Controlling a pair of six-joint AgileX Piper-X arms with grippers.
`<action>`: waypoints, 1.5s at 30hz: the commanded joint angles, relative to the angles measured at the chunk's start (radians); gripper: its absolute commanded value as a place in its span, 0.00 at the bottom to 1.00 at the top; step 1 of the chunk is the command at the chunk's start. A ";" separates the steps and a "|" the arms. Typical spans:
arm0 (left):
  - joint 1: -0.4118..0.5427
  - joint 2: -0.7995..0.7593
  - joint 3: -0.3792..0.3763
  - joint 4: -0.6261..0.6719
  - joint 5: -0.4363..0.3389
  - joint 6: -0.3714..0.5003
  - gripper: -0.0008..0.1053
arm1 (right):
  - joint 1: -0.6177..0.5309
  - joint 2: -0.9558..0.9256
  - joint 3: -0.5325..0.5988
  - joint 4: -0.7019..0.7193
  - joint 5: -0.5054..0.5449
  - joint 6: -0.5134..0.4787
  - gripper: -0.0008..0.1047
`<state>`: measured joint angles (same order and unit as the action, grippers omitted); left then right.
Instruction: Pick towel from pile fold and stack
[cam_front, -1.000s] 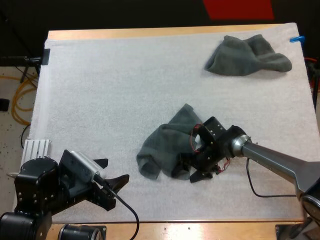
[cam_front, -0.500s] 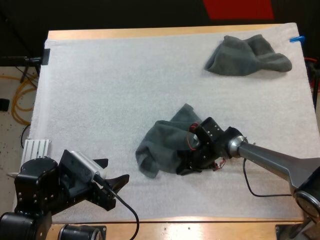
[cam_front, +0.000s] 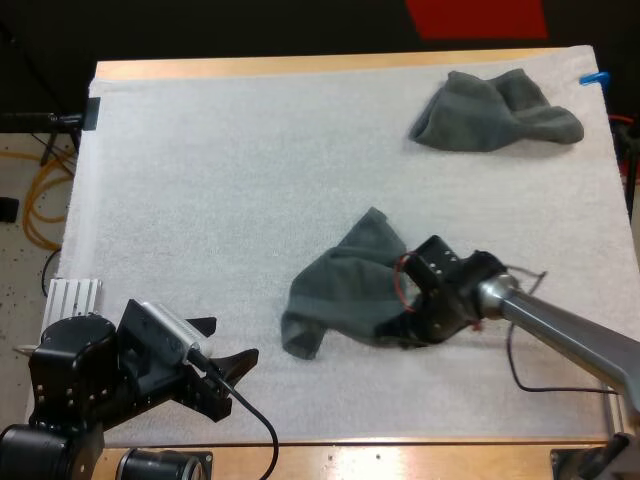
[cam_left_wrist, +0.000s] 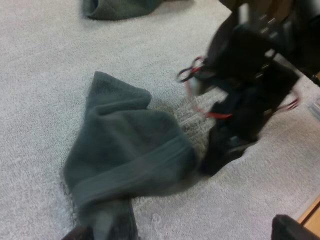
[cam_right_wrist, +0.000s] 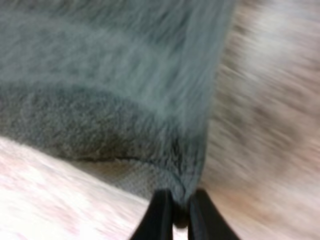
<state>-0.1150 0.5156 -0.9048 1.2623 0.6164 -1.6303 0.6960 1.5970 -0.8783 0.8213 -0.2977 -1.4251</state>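
A crumpled dark grey-green towel (cam_front: 340, 290) lies near the middle of the mat, also seen close up (cam_left_wrist: 125, 150) in the left wrist view. My right gripper (cam_front: 400, 335) is at its near right edge, shut on the towel's edge (cam_right_wrist: 187, 195), with the cloth pinched between the black fingertips (cam_right_wrist: 161, 220). A second crumpled towel (cam_front: 495, 112) rests at the far right of the mat. My left gripper (cam_front: 225, 370) stands open at the near left, well short of the towel. The right arm's dark gripper (cam_left_wrist: 240, 145) presses at the towel's edge in the left wrist view.
The white mat (cam_front: 220, 180) covers the wooden table (cam_front: 300, 66). A small white ribbed block (cam_front: 72, 297) sits off the mat's left edge. Cables lie on the floor at the left.
My right gripper closed on the towel's near right edge and shifted slightly right, dragging the cloth with it. The left arm has stayed still.
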 joint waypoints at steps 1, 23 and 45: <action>-0.002 0.000 -0.007 0.000 0.009 -0.004 0.64 | -0.003 -0.068 0.000 0.107 0.080 -0.073 0.01; -0.232 0.106 -0.007 -0.011 -0.103 0.119 0.64 | -0.005 -0.368 0.059 0.457 0.459 -0.136 0.01; -0.550 0.610 -0.005 -0.274 -0.300 0.140 0.64 | -0.005 -0.610 0.311 0.301 0.434 0.150 0.01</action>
<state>-0.6587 1.1228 -0.9048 0.9969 0.3263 -1.4902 0.6960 0.9911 -0.5690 1.1226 0.1303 -1.2834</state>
